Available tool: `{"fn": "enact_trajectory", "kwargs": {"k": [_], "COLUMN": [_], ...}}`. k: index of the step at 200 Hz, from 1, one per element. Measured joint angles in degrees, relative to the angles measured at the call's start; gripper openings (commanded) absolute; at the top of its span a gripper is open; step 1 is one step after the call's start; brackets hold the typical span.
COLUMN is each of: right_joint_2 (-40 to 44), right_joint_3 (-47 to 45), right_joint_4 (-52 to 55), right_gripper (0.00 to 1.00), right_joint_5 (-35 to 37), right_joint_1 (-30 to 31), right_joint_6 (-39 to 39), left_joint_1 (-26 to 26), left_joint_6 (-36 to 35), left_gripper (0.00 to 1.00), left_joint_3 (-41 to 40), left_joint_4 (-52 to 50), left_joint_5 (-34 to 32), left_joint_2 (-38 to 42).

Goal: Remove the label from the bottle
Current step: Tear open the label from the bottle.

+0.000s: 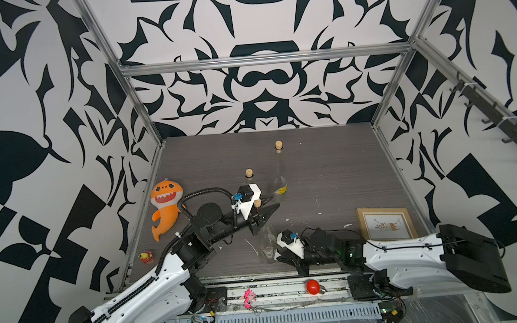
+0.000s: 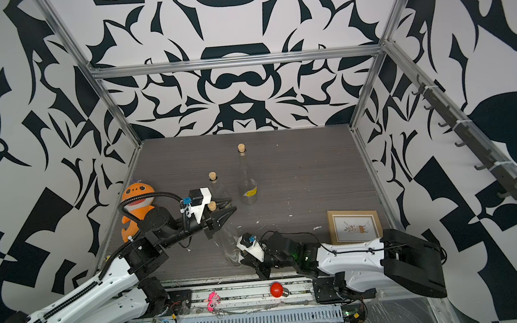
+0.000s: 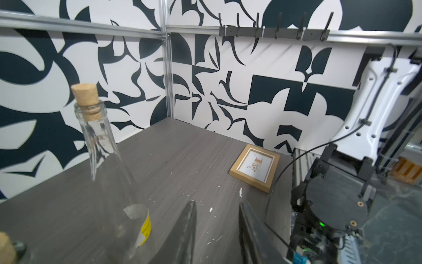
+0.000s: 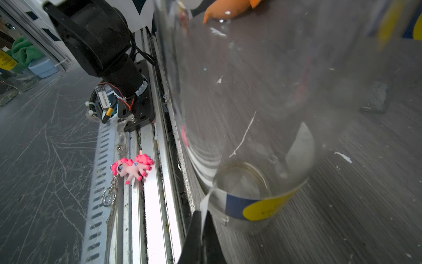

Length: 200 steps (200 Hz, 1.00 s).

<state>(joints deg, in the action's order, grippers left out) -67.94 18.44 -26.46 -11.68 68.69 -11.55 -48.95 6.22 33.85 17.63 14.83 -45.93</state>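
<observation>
**A robot test cell in a lab**

Aluminium framing (image 1: 261, 59) is boxing in a grey wood-grain tabletop (image 1: 331, 175), and black-and-white patterned panels (image 1: 261, 99) are lining the walls on 3 sides. 2 white-and-black robot arms (image 1: 142, 300) are reaching in from a mounting rail (image 1: 276, 288) at the front edge, with loose cabling and a slotted cable duct (image 1: 272, 319) lying below.

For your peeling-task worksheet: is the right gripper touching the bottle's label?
Touching. The right wrist view shows the right gripper shut on the label edge.
</observation>
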Motion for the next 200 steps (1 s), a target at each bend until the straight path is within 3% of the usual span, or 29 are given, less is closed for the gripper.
{"fn": "enact_trajectory", "kwargs": {"k": [8, 22, 91, 143, 200], "right_joint_2": [-0.37, -0.59, 0.87, 9.68, 18.10], "right_joint_3": [0.07, 0.11, -1.29, -5.38, -5.73], "right_joint_4": [0.02, -0.13, -0.42, 3.17, 11.06], "right_gripper": [0.00, 0.00, 0.00, 0.00, 0.00], "right_joint_5": [0.13, 0.15, 0.66, 2.99, 6.58], "right_joint_1": [-0.15, -0.04, 0.04, -0.15, -0.37], "right_joint_6": [-0.02, -0.02, -0.24, -1.66, -2.64], "left_joint_1": [-0.24, -0.11, -0.02, 1.75, 1.79], "left_joint_6": [-0.37, -0.22, -1.84, -3.72, -5.75], "left_gripper": [0.17, 0.00, 0.00, 0.00, 0.00], "left_joint_3": [0.04, 0.09, 1.29, 4.20, 6.58], "left_joint_4": [0.17, 0.04, -2.40, -7.87, -10.99], "left_joint_5": [0.37, 0.90, 4.94, 11.43, 13.51], "left_joint_2": [-0.09, -0.17, -0.55, -2.10, -2.03]}}
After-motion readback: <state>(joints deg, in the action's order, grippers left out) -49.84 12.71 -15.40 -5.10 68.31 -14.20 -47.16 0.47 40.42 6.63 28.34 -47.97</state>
